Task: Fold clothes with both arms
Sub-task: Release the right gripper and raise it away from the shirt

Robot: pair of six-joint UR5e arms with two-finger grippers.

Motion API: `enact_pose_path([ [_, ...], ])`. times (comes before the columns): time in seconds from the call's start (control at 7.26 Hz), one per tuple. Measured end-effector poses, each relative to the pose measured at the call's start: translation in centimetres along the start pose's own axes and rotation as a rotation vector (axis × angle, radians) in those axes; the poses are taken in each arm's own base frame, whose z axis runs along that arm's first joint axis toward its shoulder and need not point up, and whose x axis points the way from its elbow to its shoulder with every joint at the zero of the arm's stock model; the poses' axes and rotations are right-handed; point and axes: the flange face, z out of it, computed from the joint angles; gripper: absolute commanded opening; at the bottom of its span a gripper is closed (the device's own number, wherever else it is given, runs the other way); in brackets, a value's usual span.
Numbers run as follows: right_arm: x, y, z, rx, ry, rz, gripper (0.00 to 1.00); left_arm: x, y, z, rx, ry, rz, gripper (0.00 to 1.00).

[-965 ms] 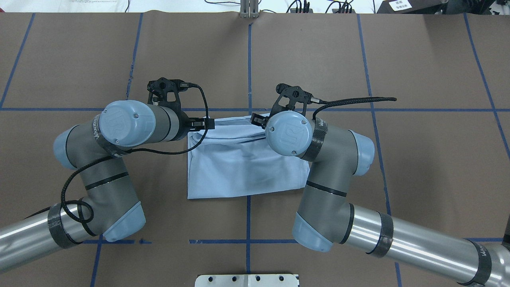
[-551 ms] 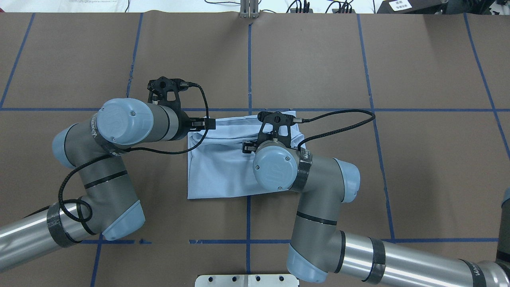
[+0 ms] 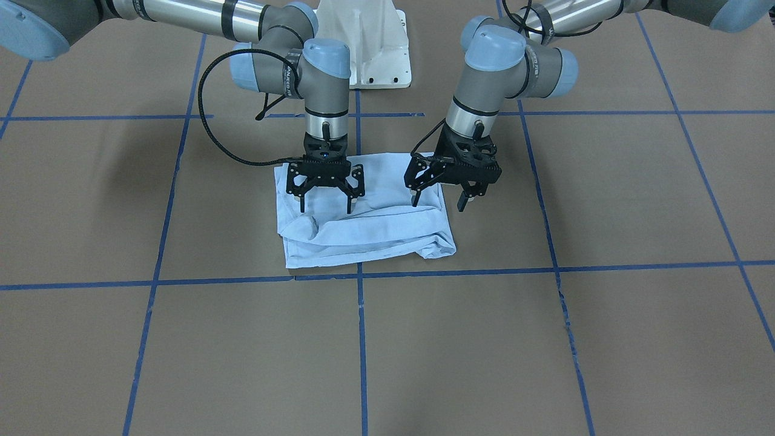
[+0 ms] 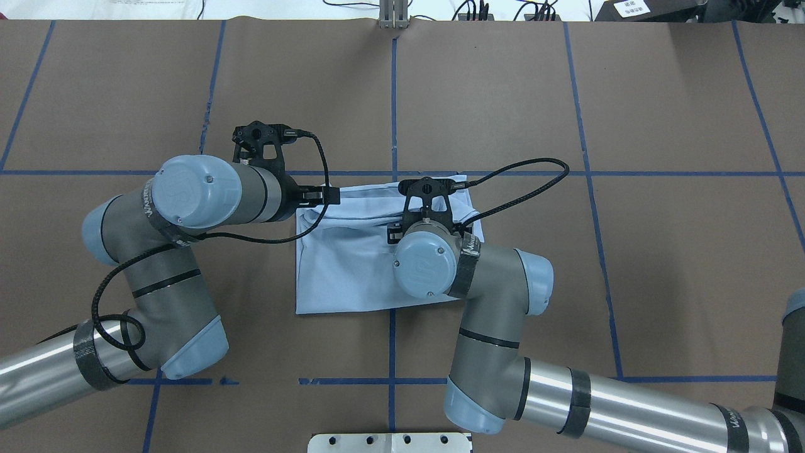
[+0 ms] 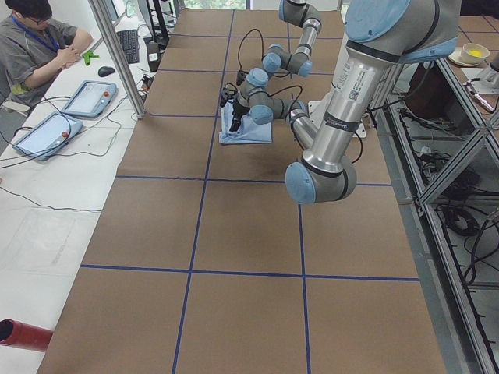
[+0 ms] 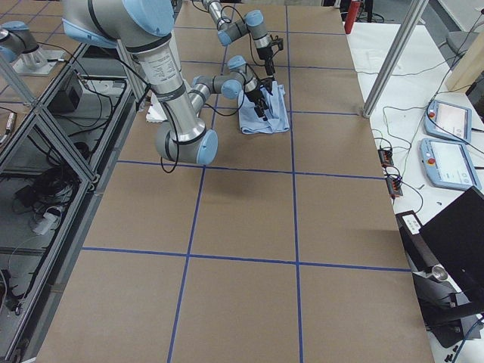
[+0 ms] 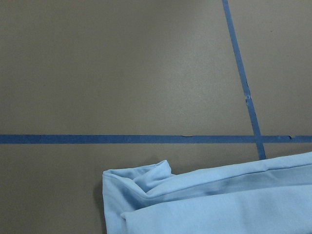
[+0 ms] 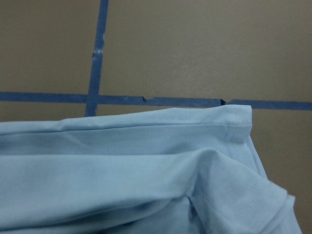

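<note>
The light blue T-shirt (image 3: 369, 236) lies folded into a rough rectangle on the brown table, with a bunched fold along its far edge. Its print and label are hidden. It also shows in the overhead view (image 4: 346, 270) and in both wrist views (image 7: 219, 200) (image 8: 122, 175). My left gripper (image 3: 438, 204) is open and empty, pointing down over the shirt's edge on my left side, one finger over the cloth and one beside it. My right gripper (image 3: 325, 209) is open and empty, pointing down over the shirt's other half. In the overhead view the left gripper (image 4: 321, 195) partly shows; so does the right one.
Blue tape lines (image 4: 393, 94) grid the brown table. The white pedestal base (image 3: 363, 54) stands at my side of the table, a metal plate (image 4: 390, 442) at the near edge. An operator (image 5: 35, 47) sits at a side desk with tablets (image 5: 90, 97).
My right arm has swung back from the shirt's far edge toward me and now hangs over the shirt's middle right. The left arm and the shirt have hardly moved.
</note>
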Motion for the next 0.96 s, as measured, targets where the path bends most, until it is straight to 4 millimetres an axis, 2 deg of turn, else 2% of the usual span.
enact_pose_path([
  [0.28, 0.7, -2.8, 1.4, 0.020, 0.033, -0.016, 1.00, 0.0, 0.0, 0.0, 0.001, -0.001, 0.000, 1.00],
  [0.55, 3.0, -6.9, 3.8, 0.030, 0.091, -0.025, 1.00, 0.0, 0.0, 0.0, 0.001, 0.000, 0.000, 1.00],
  [0.83, 4.4, -13.1, 5.1, 0.017, 0.122, -0.023, 1.00, 0.0, 0.0, 0.0, 0.000, 0.000, -0.001, 1.00],
  [0.96, 5.2, -17.1, 4.4, -0.012, 0.068, -0.001, 1.00, 0.0, 0.1, 0.0, -0.001, 0.000, -0.002, 1.00],
])
